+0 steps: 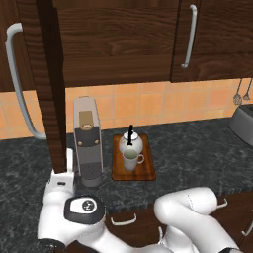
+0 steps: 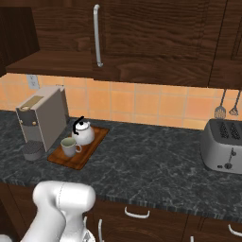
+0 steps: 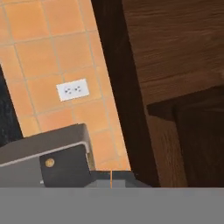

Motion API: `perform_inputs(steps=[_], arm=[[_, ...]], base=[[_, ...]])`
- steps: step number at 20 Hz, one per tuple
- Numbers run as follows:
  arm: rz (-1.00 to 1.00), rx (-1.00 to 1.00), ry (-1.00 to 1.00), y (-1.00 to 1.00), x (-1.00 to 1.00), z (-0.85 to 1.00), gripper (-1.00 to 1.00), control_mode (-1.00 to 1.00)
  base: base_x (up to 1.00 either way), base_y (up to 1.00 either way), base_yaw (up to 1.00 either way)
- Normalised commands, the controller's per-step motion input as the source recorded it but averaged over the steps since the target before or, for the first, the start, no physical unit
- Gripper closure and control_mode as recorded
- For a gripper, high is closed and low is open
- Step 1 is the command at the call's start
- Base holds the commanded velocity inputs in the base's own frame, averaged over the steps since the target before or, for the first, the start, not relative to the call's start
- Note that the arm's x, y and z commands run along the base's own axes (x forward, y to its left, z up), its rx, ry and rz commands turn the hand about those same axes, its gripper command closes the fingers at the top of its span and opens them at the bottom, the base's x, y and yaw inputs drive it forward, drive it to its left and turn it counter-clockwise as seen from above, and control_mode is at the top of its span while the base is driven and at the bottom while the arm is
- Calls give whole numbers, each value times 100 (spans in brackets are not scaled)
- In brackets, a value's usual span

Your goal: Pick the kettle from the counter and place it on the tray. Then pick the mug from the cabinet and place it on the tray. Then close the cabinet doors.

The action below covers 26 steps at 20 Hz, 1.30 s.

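The white kettle (image 1: 131, 143) (image 2: 84, 134) and the pale mug (image 1: 131, 159) (image 2: 69, 147) both stand on the wooden tray (image 1: 147, 170) (image 2: 85, 156) on the dark counter (image 1: 197, 148) (image 2: 151, 160). The cabinet's left door (image 1: 49, 84) stands open, seen edge-on, its silver handle (image 1: 17, 84) facing left. The right door (image 1: 217, 39) (image 2: 151, 33) is shut. My gripper (image 1: 66, 169) (image 3: 111, 178) is shut with nothing in it, right by the open door's lower end. The hand view has that door's dark edge (image 3: 118, 87) close ahead. Whether they touch I cannot tell.
A grey coffee machine (image 1: 88, 143) (image 2: 42, 120) (image 3: 43, 157) stands just left of the tray, right beside my hand. A toaster (image 1: 242, 121) (image 2: 222, 144) sits at the right, with utensils (image 2: 220, 109) hanging above. A wall outlet (image 3: 73, 89) is on the orange tiles.
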Motion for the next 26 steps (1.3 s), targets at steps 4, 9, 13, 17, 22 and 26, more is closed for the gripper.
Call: perform_inputs(steps=[4,9,13,17,22,26], arm=[[-7,-23,-30,55,0,18,100,-100],[0,-33,-30,18,4,22,100,-100],[0,-29,-24,9,3,38,100,-100],[-4,-5,-24,2,0,53,100,-100],[-14,1,-30,0,0,40,100,-100],[-19,7,-35,0,0,23,100,-100]], base=[[0,0,0],[0,0,0],[0,0,0],[0,0,0],[0,0,0],[0,0,0]])
